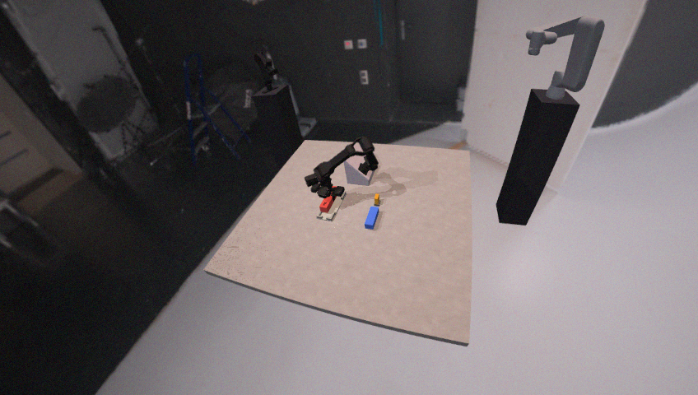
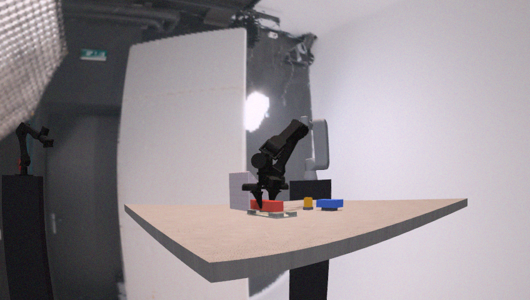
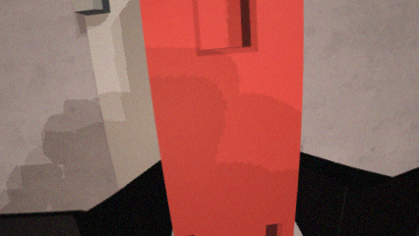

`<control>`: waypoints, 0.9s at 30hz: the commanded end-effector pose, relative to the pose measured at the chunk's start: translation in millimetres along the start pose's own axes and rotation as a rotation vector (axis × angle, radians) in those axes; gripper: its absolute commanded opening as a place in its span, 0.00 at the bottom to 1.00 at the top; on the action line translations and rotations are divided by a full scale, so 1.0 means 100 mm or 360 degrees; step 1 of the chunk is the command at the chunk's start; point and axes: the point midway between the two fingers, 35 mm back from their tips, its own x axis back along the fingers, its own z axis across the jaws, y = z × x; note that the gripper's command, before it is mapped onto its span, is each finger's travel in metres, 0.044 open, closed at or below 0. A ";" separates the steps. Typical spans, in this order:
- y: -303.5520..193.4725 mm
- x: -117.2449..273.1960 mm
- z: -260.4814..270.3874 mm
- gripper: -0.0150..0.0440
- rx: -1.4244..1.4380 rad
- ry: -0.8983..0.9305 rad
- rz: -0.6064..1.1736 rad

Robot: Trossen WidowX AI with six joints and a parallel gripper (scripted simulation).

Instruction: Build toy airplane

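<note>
My gripper (image 1: 331, 195) (image 2: 266, 202) (image 3: 222, 160) is shut on the red fuselage (image 1: 325, 204) (image 2: 273, 205) (image 3: 266, 74), one finger on each long side. The fuselage is level, sockets up, very low over the pale jig cradle (image 1: 326, 218) (image 2: 277, 215) (image 3: 105, 69). In the wrist view the cradle shows only on the left of the fuselage. Whether the fuselage touches the cradle floor I cannot tell. The blue wing (image 1: 371, 217) (image 2: 329, 203) and the small orange tail fin (image 1: 376, 198) (image 2: 307, 202) stand apart on the table, right of the jig.
A grey wedge-shaped block (image 1: 356, 177) (image 2: 239, 190) stands behind the jig, close to my arm. The tabletop (image 1: 392, 279) (image 2: 237, 241) ends at its left edge beyond the jig. Other arms stand on black pedestals away from the table.
</note>
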 end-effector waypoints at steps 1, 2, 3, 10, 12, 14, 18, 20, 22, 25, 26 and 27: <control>0.00 0.00 0.00 0.55 0.0001 0.0000 0.0000; 0.00 0.00 0.00 0.59 0.0001 0.0000 0.0000; 0.00 0.00 0.00 0.64 0.0001 0.0000 0.0000; 0.00 0.00 0.00 0.95 0.0001 0.0000 0.0000; 0.00 0.00 0.00 1.00 0.0001 0.0000 0.0000; 0.00 0.00 0.00 1.00 0.0001 0.0000 0.0000; 0.00 0.00 0.00 1.00 0.0001 0.0000 0.0000; 0.02 0.11 -0.01 1.00 0.0000 -0.0002 -0.0001; 0.04 0.43 -0.03 1.00 -0.0004 -0.0006 -0.0003; 0.01 0.95 -0.02 1.00 -0.0009 -0.0005 -0.0006; 0.00 1.04 -0.01 1.00 -0.0009 -0.0004 -0.0006; -0.01 1.07 -0.01 1.00 -0.0009 -0.0003 -0.0006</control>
